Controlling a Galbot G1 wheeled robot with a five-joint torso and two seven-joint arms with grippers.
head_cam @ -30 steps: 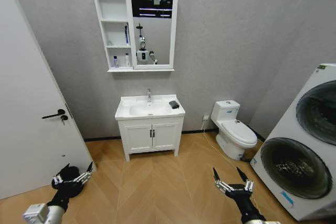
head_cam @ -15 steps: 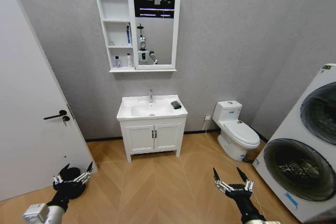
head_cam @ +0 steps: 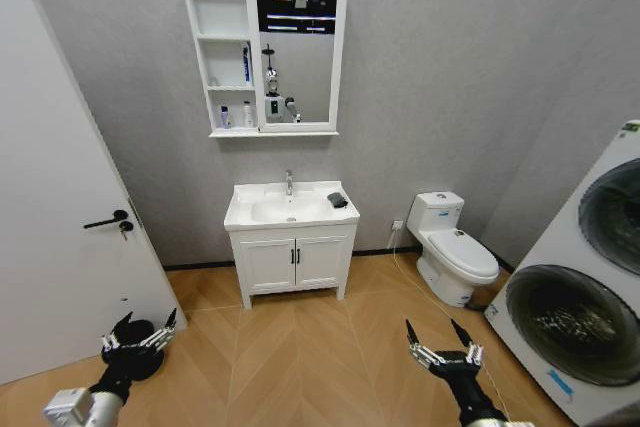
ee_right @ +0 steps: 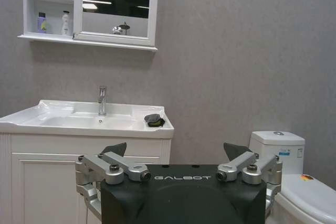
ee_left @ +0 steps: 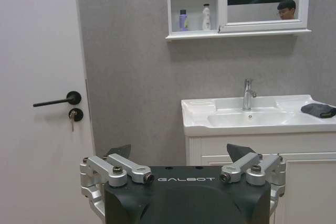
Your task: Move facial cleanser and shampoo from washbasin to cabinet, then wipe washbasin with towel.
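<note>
Head view: left pincer (head_cam: pixel 138 333) and right pincer (head_cam: pixel 441 339) low over floor, both spread wide.

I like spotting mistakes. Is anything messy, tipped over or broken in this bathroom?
Nothing stands out. The dark towel lies crumpled on the washbasin beside the tap, the bottles stand upright in the cabinet, and both grippers, left and right, hang open over the floor.

White toilet (head_cam: pixel 455 259) right of the vanity (head_cam: pixel 292 261); washing machine (head_cam: pixel 580 297) far right; door (head_cam: pixel 50 217) left.
</note>
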